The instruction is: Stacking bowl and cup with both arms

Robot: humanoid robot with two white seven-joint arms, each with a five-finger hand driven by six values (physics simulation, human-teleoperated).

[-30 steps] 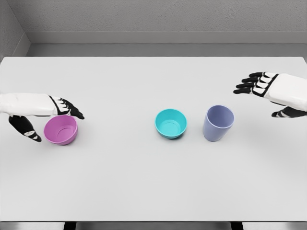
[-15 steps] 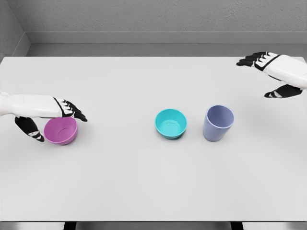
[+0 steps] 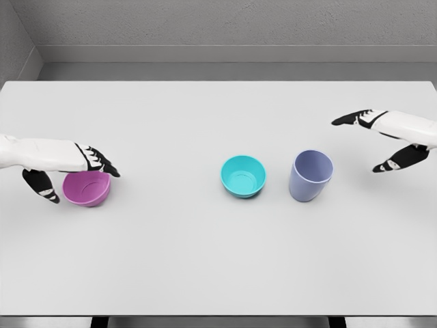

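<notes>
A pink bowl [image 3: 87,191] sits on the white table [image 3: 205,260] at the left. My left hand [image 3: 79,183] reaches over it from the left, fingers [image 3: 102,164] lying across its far rim and the thumb hanging just off its left side; the hand is open around the bowl. A teal bowl [image 3: 243,175] stands in the middle, and a blue-grey cup [image 3: 310,175] is upright just right of it. My right hand [image 3: 360,145] hovers open to the right of the cup and slightly behind it, clear of it.
The table's far edge meets a grey wall. Only the two bowls and the cup stand on the table.
The left hand has lowered over the pink bowl, covering more of its rim. The right hand first rose toward the far right, then came down and turned closer to the cup.
</notes>
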